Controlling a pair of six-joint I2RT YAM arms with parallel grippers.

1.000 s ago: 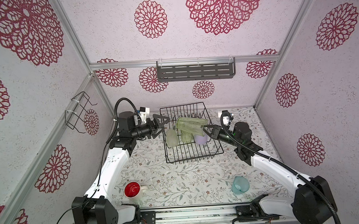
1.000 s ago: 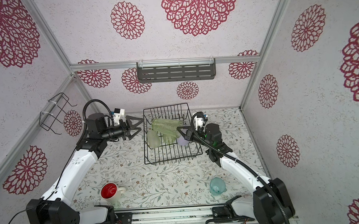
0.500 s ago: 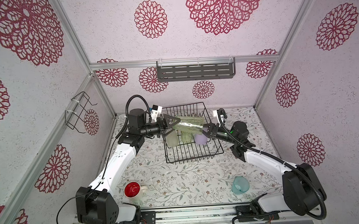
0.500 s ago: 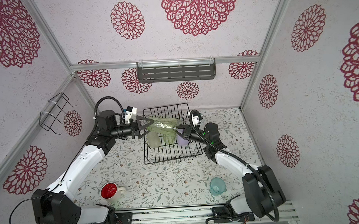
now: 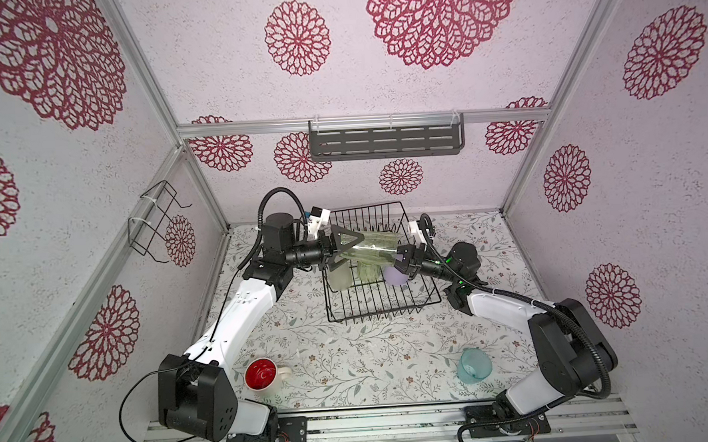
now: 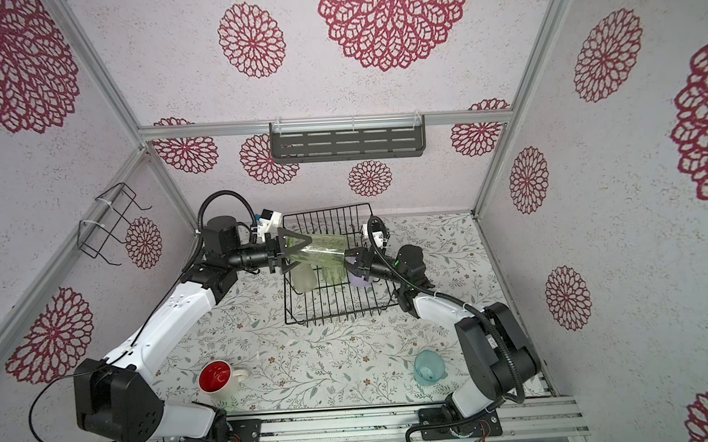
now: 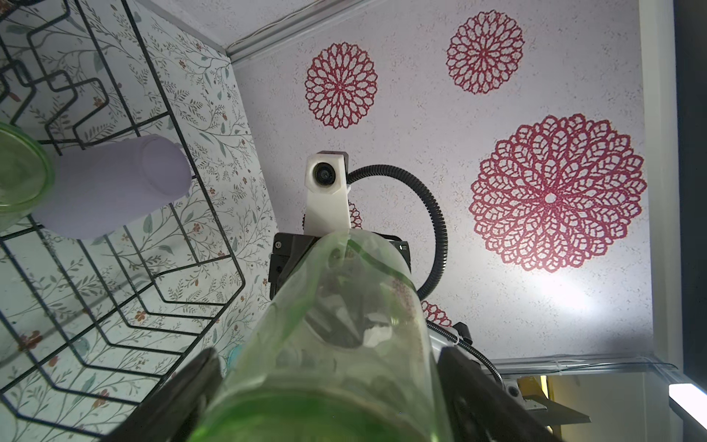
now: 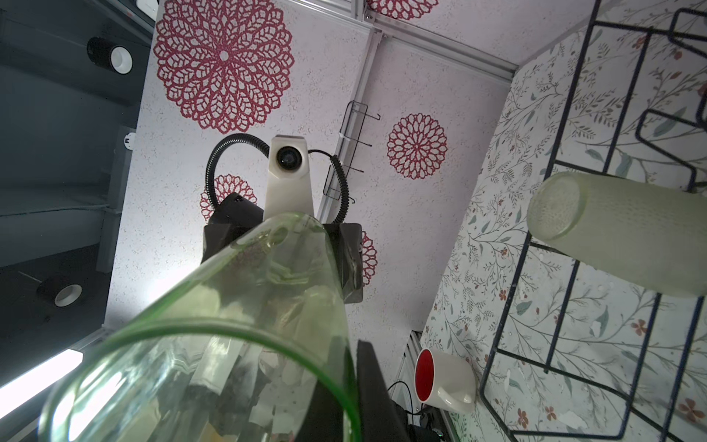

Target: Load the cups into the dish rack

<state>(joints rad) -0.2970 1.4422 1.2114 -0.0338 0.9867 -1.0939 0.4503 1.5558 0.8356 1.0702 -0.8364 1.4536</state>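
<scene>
Green patterned glass (image 5: 372, 248) sideways over dish rack (image 5: 382, 308); right tool (image 5: 400, 255) pinches its rim, left tool (image 5: 351, 249) wide round base. 1 thin pinch: may slip, hit lilac tumbler (image 5: 393, 275) below.

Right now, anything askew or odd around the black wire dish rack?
Only the green patterned glass: it hangs sideways above the black wire dish rack, rim pinched by the right gripper, left gripper open around its base. Nothing spilled.

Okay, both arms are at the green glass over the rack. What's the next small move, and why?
Probably close the left gripper on the green patterned glass: its jaws straddle the base wide apart, while the right gripper alone pinches the rim above the dish rack.
</scene>
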